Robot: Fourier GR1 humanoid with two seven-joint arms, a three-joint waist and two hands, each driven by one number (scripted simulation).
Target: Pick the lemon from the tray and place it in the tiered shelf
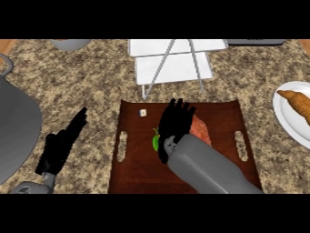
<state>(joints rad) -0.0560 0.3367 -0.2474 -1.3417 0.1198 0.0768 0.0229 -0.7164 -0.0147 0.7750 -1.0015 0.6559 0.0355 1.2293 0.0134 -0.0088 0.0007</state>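
Head view: right hand (176, 119) over the tray (133, 173), fingers straight, holding nothing. Lemon not identifiable; only a green sliver (155, 141) shows at the hand's left edge. Tiered shelf (174, 59) lies beyond, toward the counter's far edge.

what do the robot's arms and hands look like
Both hands are matte black with slim, segmented fingers. The right hand joins a thick, smooth grey forearm with a rounded, tube-like shell, through a small grey wrist piece. The left hand ends in a short grey wrist section at the view's lower edge. No cables, markings or sleeves show.
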